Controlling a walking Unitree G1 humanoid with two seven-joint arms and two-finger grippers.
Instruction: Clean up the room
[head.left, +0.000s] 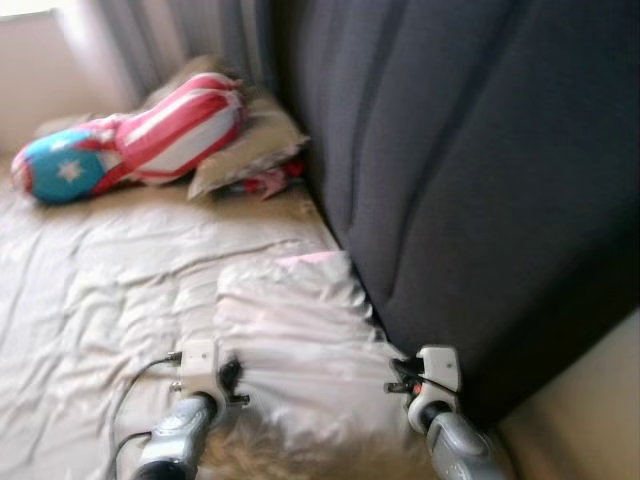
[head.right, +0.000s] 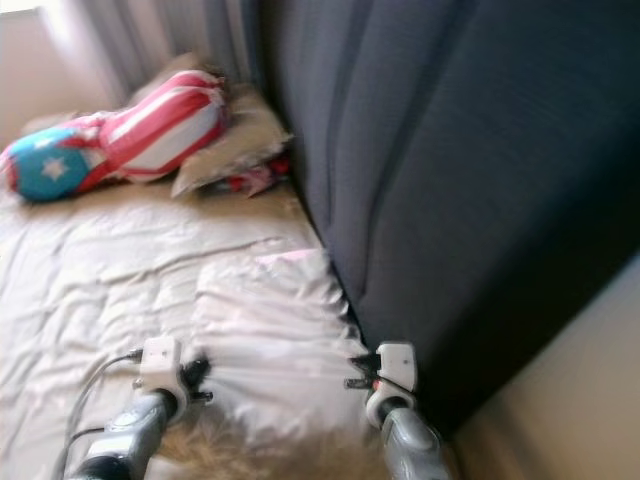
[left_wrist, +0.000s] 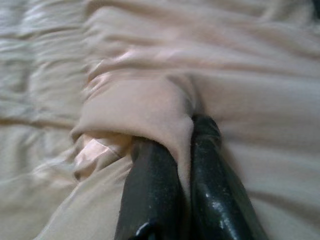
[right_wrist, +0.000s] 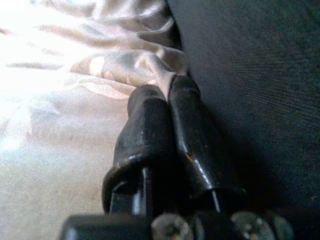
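You are looking down at a bed (head.left: 90, 290) covered in a rumpled beige sheet, with a tall dark grey upholstered headboard (head.left: 470, 170) rising along its right side and grey curtains (head.left: 190, 30) hanging at the far end. The head views are blurred.

At the far end of the bed lies a long red-and-white striped cushion (head.left: 150, 135) with a blue end bearing a white star; it leans on a flat tan pillow (head.left: 250, 150) that sits against the headboard's foot. Something small and red pokes out from under that pillow, too blurred for you to make out.

Near you, close against the headboard, sits a shiny pale satin pillow (head.left: 295, 340), bunched into folds. Both arms reach to it.

Your left claw (left_wrist: 182, 150) is at the pillow's left edge. In the left wrist view its two black fingers (left_wrist: 150, 195) are pressed together with a fold of the beige fabric pinched between them, a strip of pink satin showing just beside the fold.

Your right claw (right_wrist: 167, 107) is at the pillow's right edge, in the narrow space beside the headboard. The right wrist view shows its fingers closed tight against each other, with gathered satin cloth meeting the tips; you cannot tell for sure whether cloth is actually caught between them.

A patch of tan fur (head.left: 290, 455) shows at the near edge between the two arms.
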